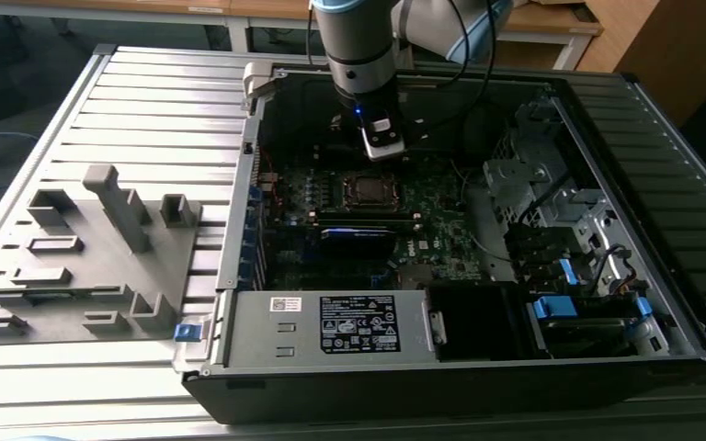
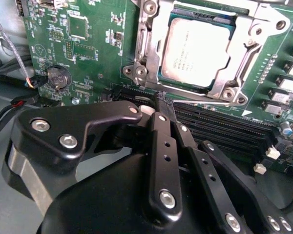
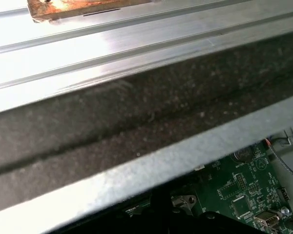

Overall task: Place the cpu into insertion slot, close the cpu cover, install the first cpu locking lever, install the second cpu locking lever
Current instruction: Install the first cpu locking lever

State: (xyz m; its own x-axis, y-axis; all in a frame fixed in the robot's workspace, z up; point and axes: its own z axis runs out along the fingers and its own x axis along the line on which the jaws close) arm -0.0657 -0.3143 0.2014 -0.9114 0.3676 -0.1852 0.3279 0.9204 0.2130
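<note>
A slatted grey metal table [image 1: 144, 101] is spreading out well to one side of the jaws, its ribs catching pale light. Far beyond the jaws, wooden desks [image 1: 255, 9] are lining the back, a wooden cabinet [image 1: 666, 55] is standing near them, and dark floor [image 1: 22, 50] is showing.

In the second wrist view the gripper [image 2: 164, 103] hid part of the motherboard [image 2: 88, 48]; the cpu cover [image 2: 145, 44] was cropped along one edge.

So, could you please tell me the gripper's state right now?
Gripper: closed, holding nothing visible, near the cpu.
</note>
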